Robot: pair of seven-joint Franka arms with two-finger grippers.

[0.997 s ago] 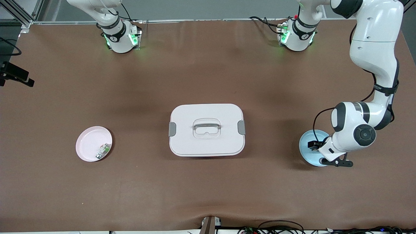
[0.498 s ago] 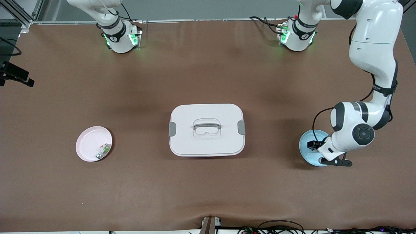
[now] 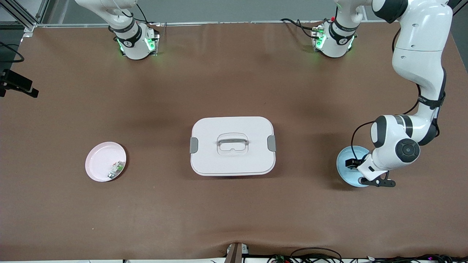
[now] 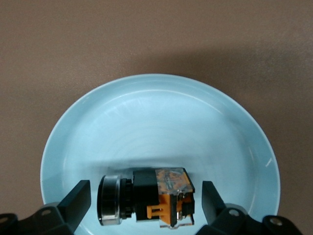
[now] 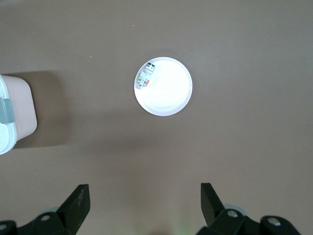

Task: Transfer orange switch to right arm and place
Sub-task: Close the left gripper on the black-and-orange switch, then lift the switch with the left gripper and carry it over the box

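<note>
Toward the right arm's end of the bench we see the pink plate (image 3: 98,160), nearer the front camera's edge than the middle, with the small white-and-green part (image 3: 116,169) lying against its rim. The right gripper (image 5: 142,208) hangs high over the bare mat near that plate, jaws spread wide and holding nothing; this arm waits. In the middle of the bench stands the white box (image 3: 232,146), lid on and clasps shut (what is inside we cannot tell).

At the left arm's end sits the blue plate (image 4: 146,112), and in it the orange switch (image 4: 146,200) lies on its side. The left gripper (image 4: 145,203) is low over the plate, jaws spread with one finger at each end of the switch, not yet touching it.

We judge the risk is the close itself: the silvery round end could slip off a finger, and the switch would twist or skid across the smooth plate; pressing too low could tip the plate
</note>
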